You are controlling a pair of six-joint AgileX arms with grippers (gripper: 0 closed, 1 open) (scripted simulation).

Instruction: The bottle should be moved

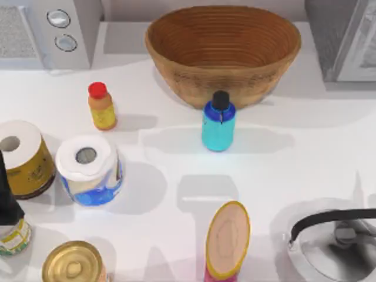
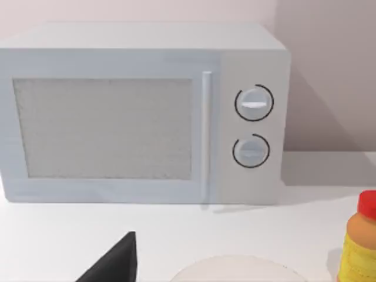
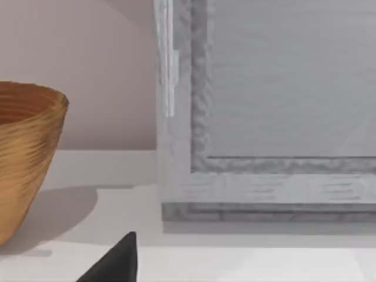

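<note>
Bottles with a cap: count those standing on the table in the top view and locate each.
2: the bottle, cyan, before the basket; the orange-yellow bottle further left. A dark-necked object at the left edge is cut off.

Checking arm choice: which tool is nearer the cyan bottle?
Right, probably. The bottle stands just before the basket, right of centre; the right tool faces the grey appliance, with that basket at its view's left edge, while the left tool faces the microwave, farther left.

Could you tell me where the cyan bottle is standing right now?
In the top view the cyan bottle stands upright near the table's middle, just in front of the wicker basket, right of the orange-yellow bottle.
</note>
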